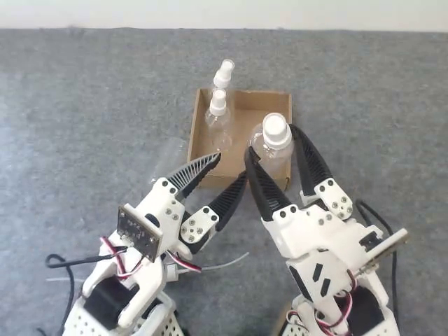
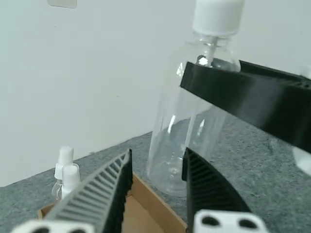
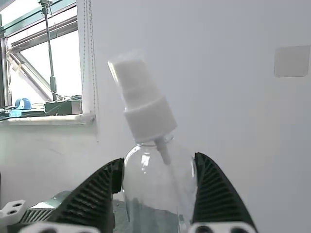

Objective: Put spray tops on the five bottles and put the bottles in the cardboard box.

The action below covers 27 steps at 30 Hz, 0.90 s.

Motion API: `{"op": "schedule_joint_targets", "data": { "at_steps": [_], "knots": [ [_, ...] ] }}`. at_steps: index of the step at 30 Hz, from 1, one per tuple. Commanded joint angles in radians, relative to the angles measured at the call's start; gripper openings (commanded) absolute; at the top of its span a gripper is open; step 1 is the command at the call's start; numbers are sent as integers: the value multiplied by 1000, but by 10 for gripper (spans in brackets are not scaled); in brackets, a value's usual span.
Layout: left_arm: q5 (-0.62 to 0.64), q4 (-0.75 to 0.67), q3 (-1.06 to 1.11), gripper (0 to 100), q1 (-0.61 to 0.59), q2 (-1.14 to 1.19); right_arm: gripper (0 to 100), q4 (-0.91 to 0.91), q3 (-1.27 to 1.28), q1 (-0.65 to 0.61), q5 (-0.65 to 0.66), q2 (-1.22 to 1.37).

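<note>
Nearest the lens in the high view, the right gripper [image 1: 271,143] is clamping a capped bottle [image 1: 277,162] over the near right part of the box [image 1: 241,96]. The left gripper [image 1: 231,168] is hanging open at the box's near left corner. A second bottle [image 1: 218,120] is standing in the box's left side.

In the left wrist view, the bottle [image 2: 194,126] is showing beyond that gripper's spread fingers.

In the right wrist view, the spray top [image 3: 143,107] is leaning. Lowering straight down, clear of the second bottle, and letting go only once the base is resting seems wisest.
</note>
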Motion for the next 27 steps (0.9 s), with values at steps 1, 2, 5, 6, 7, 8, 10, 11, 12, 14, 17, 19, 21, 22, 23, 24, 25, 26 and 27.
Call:
{"op": "schedule_joint_targets", "data": {
  "at_steps": [1, 2, 5, 6, 7, 8, 10, 11, 12, 14, 17, 19, 21, 22, 23, 24, 25, 26, 27],
  "knots": [
    [-9, -32, -8, 160, 3, 11, 47, 25, -54, -51, -5, -12],
    [-9, -32, -8, 160, 3, 11, 47, 38, -55, -51, -5, -12],
    [-9, -34, -8, 160, 3, 11, 47, 65, -55, -54, -5, -12],
    [-8, -34, -10, 160, 3, 11, 47, 67, -55, -53, -5, -12],
    [-8, -34, -10, 160, 3, 11, 47, 65, -55, -53, -5, -12],
    [-8, -32, -10, 160, 3, 11, 47, 61, -55, -51, -5, -12],
    [-8, -31, -13, 160, 3, 11, 47, 58, -55, -51, -5, -10],
    [-8, -18, -22, 160, 5, 11, 47, 58, -54, -50, -5, -10],
    [-8, 6, -36, 160, 9, 11, 47, 61, -54, -50, -5, -10],
    [-6, 58, -76, 160, 9, 11, 47, 64, -54, -50, -5, -10],
    [-6, 103, -113, 162, 9, 11, 47, 58, -54, -50, -5, -8],
    [-6, 101, -111, 163, 11, 11, 47, 56, -54, -50, -5, -8],
    [-6, 100, -110, 163, 11, 11, 47, 56, -54, -50, -5, -8],
    [-6, 100, -110, 163, 11, 11, 47, 56, -54, -51, -5, -8],
    [-6, 98, -110, 163, 11, 11, 47, 56, -54, -51, -5, -8],
    [-6, 98, -110, 163, 8, 11, 47, 56, -54, -51, -5, -8],
    [-6, 98, -111, 163, 5, 11, 47, 56, -54, -50, -5, -8],
    [-6, 98, -113, 163, 5, 11, 47, 56, -54, -50, -5, -8],
    [-6, 98, -114, 163, 5, 11, 47, 56, -52, -48, -5, -7]
  ]
}}
